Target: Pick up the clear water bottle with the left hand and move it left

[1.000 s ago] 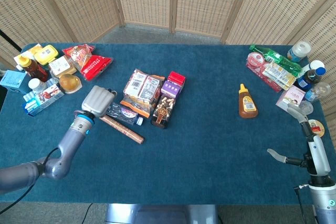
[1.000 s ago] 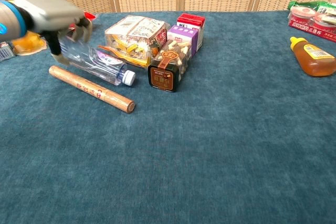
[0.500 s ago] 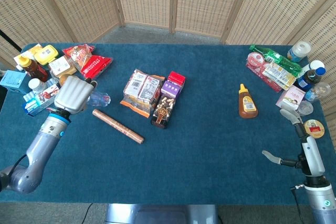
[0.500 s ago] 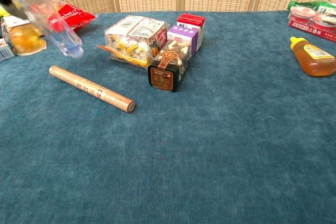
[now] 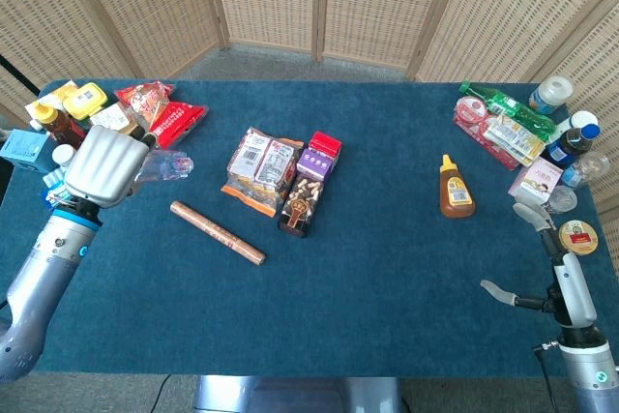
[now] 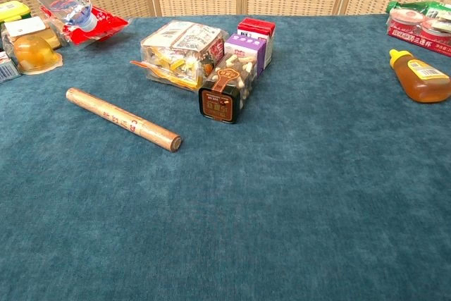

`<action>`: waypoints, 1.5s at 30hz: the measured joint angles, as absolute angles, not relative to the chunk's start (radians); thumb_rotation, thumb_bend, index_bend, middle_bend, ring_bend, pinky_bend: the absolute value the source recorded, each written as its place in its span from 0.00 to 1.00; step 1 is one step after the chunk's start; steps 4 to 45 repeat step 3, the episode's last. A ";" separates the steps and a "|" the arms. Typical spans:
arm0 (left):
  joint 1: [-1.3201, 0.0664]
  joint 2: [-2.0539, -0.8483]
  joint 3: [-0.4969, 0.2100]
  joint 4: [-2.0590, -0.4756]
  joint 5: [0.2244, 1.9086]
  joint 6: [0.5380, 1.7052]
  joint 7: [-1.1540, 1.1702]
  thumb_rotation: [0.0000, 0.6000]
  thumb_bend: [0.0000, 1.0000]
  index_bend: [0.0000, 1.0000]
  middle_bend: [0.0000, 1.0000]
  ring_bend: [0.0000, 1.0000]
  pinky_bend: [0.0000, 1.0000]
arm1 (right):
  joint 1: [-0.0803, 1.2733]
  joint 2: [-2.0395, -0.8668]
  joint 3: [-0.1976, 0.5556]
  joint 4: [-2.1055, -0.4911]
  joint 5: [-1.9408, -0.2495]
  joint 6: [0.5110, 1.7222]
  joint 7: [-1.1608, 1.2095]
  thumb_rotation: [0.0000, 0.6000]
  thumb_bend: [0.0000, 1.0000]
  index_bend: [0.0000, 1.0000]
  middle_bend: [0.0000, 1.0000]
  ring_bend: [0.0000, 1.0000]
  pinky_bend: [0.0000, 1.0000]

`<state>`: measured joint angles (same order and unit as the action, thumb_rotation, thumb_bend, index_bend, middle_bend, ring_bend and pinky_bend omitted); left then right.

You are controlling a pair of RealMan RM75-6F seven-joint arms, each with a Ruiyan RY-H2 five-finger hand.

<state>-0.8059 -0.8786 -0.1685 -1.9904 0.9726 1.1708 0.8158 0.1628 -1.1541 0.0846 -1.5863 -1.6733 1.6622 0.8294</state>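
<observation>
One hand: left hand point(image 5: 104, 166) holds the water bottle point(image 5: 164, 166), up off the table.
Done: picked up.
Left: set it down further left.

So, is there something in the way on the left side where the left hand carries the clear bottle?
Yes. The left hand holds the clear water bottle lifted, but the table's left edge is crowded: a red snack bag, a jelly cup and other groceries sit there.
</observation>
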 measured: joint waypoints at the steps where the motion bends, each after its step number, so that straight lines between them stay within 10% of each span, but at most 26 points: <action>1: -0.805 -0.877 -0.169 -1.992 0.971 1.171 0.816 1.00 0.03 0.71 0.90 0.85 0.82 | 0.163 -1.154 0.085 -1.586 -1.673 1.662 0.829 1.00 0.00 0.12 0.10 0.00 0.00; 45: -0.805 -0.876 -0.170 -1.992 0.969 1.170 0.816 1.00 0.03 0.71 0.90 0.85 0.82 | 0.164 -1.154 0.085 -1.587 -1.672 1.661 0.829 1.00 0.00 0.12 0.10 0.00 0.00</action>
